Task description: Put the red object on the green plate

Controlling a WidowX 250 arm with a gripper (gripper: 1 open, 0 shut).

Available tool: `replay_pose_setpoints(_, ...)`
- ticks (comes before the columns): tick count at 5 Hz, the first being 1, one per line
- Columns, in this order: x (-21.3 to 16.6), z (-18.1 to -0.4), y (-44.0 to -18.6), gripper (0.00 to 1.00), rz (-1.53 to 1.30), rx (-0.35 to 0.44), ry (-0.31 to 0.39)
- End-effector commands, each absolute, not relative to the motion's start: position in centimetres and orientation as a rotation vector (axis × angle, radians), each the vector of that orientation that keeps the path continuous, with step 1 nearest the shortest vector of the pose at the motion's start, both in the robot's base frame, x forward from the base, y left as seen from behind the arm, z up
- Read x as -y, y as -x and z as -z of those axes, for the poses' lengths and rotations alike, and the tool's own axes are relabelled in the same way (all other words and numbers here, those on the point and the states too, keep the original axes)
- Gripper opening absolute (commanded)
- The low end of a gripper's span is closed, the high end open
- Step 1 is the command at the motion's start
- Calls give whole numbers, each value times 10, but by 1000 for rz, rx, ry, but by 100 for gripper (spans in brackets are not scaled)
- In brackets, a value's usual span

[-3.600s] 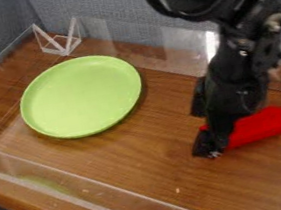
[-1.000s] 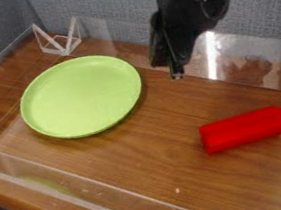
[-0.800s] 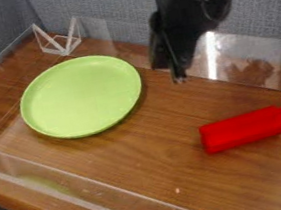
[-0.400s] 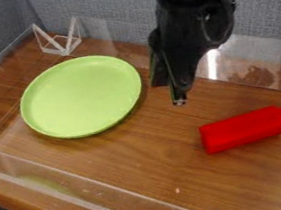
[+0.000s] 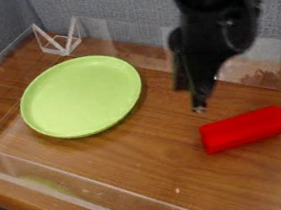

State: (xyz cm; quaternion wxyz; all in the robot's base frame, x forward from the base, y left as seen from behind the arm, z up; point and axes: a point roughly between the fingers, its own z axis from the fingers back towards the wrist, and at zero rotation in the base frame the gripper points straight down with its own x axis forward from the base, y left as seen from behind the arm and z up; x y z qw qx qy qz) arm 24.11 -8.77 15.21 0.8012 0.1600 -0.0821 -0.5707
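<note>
1. Since a second ago your arm has swung from the upper middle of the frame toward the right and dropped lower; the pincer (image 5: 199, 101) now hangs just above and to the left of the red object (image 5: 245, 128), not touching it.
2. The pincer points steeply down at the desk (image 5: 139, 163). Its dark fingers blur together, so you cannot tell from this view whether they stand apart or together; nothing is seen in their grip.
3. The red object lies flat on the wooden desk at the lower right of the frame, its long side running nearly left to right, tilted slightly up toward the right.
4. The green plate (image 5: 81, 95) sits on the desk at the centre left, well apart from the red object, its face bare.
5. A clear wall (image 5: 62, 189) fences the desk on all sides, and a small white wire stand (image 5: 57, 37) rests in the upper left corner, beyond the plate.
</note>
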Motion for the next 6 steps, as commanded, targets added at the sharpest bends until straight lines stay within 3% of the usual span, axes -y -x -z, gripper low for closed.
replay_pose_setpoints(1,110,-139,-252,100,1318,220,-309)
replay_pose_setpoints(2,124,-119,-260,100,1356,230,-288)
replay_pose_setpoints(3,114,-142,-262,0,1340,235,-323)
replay_pose_setpoints(4,97,-161,-261,0,1370,249,-353)
replay_pose_setpoints(5,94,-143,-263,100,1419,256,-330)
replay_pose_setpoints(6,92,-118,-271,100,1407,267,-308)
